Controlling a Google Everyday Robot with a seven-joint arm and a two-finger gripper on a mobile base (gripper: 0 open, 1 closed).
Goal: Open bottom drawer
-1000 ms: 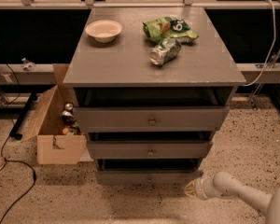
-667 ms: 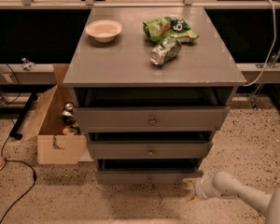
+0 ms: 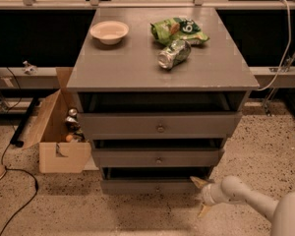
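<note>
Your tool point(image 3: 199, 196) sits low on the right above the speckled floor, its two pale fingers spread apart, the upper one near the right end of the bottom drawer point(image 3: 147, 186), the lowest and narrowest front under the grey table point(image 3: 137, 68)

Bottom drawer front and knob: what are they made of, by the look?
Bottom drawer: likely wood, painted matte grey; flat, dull, no glare. Its knob: small, round, probably metal, but too dim to confirm. Pincer open, low beside the drawer's right end.
</note>
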